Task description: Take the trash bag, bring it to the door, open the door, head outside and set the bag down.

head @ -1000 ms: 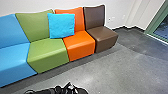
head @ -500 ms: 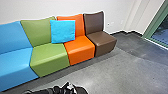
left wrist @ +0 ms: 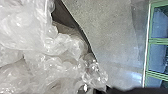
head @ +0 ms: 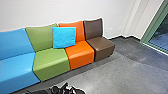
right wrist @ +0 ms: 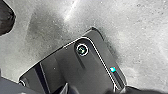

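Note:
At the bottom of the head view is the black left arm with its left gripper (head: pixel 65 88). Clear, crumpled plastic of the trash bag (left wrist: pixel 60 45) bulges large in the left wrist view, and its gathered part (left wrist: pixel 95 75) meets the dark left gripper (left wrist: pixel 96 89), which is shut on it. The bag's contents are hard to make out. Green-framed glass, which may include the door, stands at the right of the head view (head: pixel 156 37) and appears in the left wrist view too (left wrist: pixel 149 41).
A row of blue, green, orange and brown seats (head: pixel 51 61) stands along the white wall (head: pixel 50 12), with a bright blue cushion (head: pixel 64 37) on it. Grey floor (head: pixel 120 77) extends from the seats towards the glass. The robot's dark base lies under the right wrist camera.
The head camera's view has shifted, bringing more wall in above the seats. The left arm remains low in front of the robot.

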`<state>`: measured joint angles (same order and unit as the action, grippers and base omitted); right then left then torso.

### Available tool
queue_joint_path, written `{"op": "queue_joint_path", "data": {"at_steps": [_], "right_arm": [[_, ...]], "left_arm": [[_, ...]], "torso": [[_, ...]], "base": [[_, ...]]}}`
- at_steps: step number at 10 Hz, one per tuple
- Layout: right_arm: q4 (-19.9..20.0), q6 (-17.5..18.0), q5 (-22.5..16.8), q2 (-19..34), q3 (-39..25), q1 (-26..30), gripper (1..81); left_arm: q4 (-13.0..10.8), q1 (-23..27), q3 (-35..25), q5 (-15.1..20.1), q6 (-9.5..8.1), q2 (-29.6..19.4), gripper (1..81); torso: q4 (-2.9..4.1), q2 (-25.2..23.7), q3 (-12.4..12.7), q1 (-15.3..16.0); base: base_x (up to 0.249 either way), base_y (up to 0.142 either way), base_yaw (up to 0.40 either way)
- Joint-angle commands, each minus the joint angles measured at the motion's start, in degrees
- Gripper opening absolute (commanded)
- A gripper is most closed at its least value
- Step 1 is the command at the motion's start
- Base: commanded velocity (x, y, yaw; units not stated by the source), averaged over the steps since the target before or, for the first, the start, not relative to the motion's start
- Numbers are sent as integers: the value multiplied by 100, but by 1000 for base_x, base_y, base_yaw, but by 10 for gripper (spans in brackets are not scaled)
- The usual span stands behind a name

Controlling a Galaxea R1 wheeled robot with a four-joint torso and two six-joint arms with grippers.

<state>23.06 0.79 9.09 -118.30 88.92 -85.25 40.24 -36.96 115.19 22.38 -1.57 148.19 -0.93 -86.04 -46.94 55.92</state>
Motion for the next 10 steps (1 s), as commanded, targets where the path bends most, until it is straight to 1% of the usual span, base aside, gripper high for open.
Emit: {"op": "queue_joint_path", "data": {"at_steps": [1,5,7,9,10], "right_arm": [[-13,-35,-426,295,-42,108,811],[-21,-35,-426,242,-7,117,811],[-21,-35,-426,225,-7,108,811],[-21,-35,-426,216,2,100,811],[-21,-44,-426,207,2,100,811]], "left_arm": [[159,598,-163,425,25,-193,10],[116,475,-541,390,25,-649,10],[124,431,-655,390,43,-781,10],[116,370,-708,390,52,-904,10],[116,308,-717,390,87,-940,10]], "torso": [[0,555,394,-358],[0,1366,911,-889],[0,1792,767,-1167],[0,2127,846,-1390],[0,2345,861,-1532]], "base": [[0,0,0],[0,0,0],[0,0,0],[0,0,0],[0,0,0]]}}
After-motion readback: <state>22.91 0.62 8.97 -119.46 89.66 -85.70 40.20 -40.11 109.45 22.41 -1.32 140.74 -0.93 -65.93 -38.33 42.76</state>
